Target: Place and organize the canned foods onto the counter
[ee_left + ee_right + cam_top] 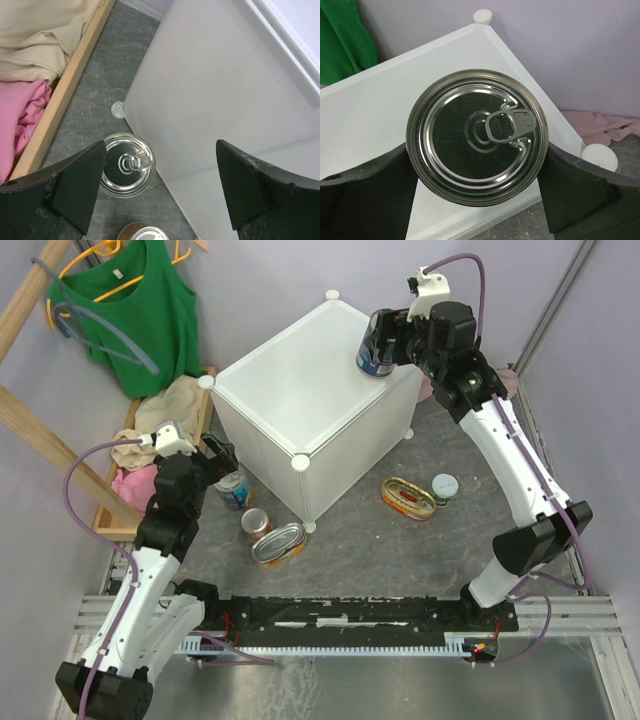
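Nearest, an oval tin and an orange-red can are sitting on the grey surface. The left gripper is hovering, jaws spread, over a blue-labelled can. Rightward, a second oval tin and a green-white can are lying. Farthest, the right gripper is reaching in, jaws pinching a tall blue can above the white cube bench, at its right corner.

Two tall cans; two small cans; two oval tins.
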{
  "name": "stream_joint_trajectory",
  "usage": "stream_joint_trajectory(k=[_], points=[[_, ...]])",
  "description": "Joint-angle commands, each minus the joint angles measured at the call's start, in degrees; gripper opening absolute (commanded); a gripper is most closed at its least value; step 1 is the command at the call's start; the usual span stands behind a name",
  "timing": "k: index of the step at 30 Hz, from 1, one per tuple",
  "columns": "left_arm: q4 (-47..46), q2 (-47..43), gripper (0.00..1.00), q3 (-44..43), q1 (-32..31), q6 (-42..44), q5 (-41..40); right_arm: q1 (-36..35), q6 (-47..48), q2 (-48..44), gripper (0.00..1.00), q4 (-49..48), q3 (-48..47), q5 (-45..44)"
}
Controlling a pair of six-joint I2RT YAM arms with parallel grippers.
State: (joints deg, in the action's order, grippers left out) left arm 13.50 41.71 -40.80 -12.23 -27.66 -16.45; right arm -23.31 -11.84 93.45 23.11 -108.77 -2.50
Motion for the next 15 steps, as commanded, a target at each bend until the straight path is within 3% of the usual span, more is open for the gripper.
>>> stream_joint_trajectory(k=[1, 15], points=[[-3.80, 0.03, 0.96, 0.36, 0.22, -2.44, -0.31, -0.66, 2.55, -0.45, 0.09, -13.27, -7.17, -0.63], [-4.43, 0.19, 0.96, 0.52, 0.24, -2.90, 0.45, -0.85, 5.72, 3.97, 0.09, -14.05, -11.04, -0.75]])
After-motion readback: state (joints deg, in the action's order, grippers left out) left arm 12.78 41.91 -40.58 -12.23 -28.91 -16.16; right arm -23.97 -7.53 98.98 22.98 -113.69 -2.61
